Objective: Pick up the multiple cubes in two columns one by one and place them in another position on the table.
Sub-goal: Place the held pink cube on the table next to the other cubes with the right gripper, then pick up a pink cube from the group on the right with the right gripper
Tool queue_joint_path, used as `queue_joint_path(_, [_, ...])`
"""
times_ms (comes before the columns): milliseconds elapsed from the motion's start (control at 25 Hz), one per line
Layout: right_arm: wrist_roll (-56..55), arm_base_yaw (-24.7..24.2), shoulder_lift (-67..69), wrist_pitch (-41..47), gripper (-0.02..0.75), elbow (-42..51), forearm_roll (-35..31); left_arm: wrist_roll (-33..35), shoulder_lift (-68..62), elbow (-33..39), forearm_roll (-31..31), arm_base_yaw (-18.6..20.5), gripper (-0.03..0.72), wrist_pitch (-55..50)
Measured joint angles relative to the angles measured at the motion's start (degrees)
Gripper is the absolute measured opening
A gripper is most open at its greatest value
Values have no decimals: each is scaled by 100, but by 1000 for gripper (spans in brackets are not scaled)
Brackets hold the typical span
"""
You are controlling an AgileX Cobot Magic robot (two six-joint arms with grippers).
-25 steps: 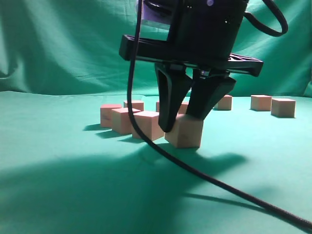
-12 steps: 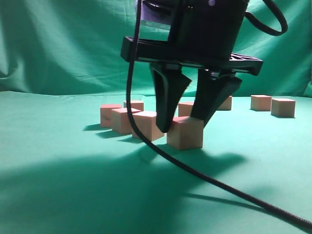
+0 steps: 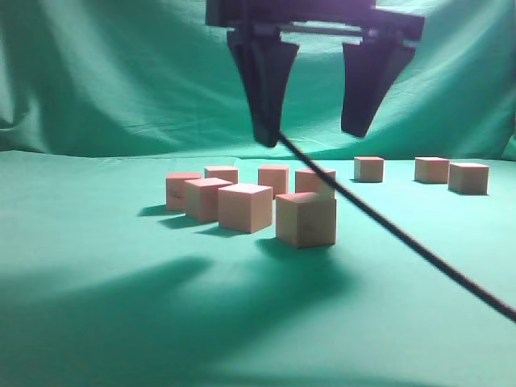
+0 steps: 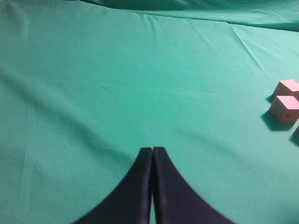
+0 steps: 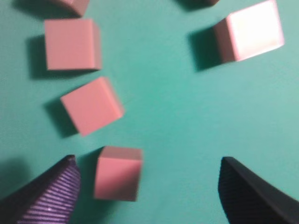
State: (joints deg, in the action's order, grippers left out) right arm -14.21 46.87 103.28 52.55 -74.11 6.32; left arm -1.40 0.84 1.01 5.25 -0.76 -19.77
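While your right gripper (image 3: 314, 133) hangs released above the nearest cube (image 3: 306, 218), grasp its flat opposite faces; it looks light and rigid.

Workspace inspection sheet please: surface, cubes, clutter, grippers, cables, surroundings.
Surface: green cloth, wrinkled, shadowed in front.
Job's things: near group of cubes in loose rows; front cube on the cloth, ungripped; three far cubes at right.
Clutter: nothing seen.
Grippers: right gripper open, raised above the front cube; left gripper shut, empty.
Cables: black cable slanting across the front.
Surroundings: green backdrop.
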Motion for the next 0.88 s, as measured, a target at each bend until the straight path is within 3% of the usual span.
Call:
queue_joint_path(200, [-162, -22, -270, 372, 570, -389, 795, 0, 0, 0, 0, 0, 0, 0])
queue_joint_path(320, [-373, -276, -671, 438, 570, -521, 1049, 0, 0, 0, 0, 0, 0, 0])
queue_joint_path(560, [-570, -1661, -1139, 618, 570, -555, 1175, 0, 0, 0, 0, 0, 0, 0])
queue_joint_path(600, [-570, -1946, -1139, 618, 529, -555, 1151, 0, 0, 0, 0, 0, 0, 0])
queue_joint_path(880, [-177, -3250, -691, 154, 529, -555, 423, 0, 0, 0, 0, 0, 0, 0])
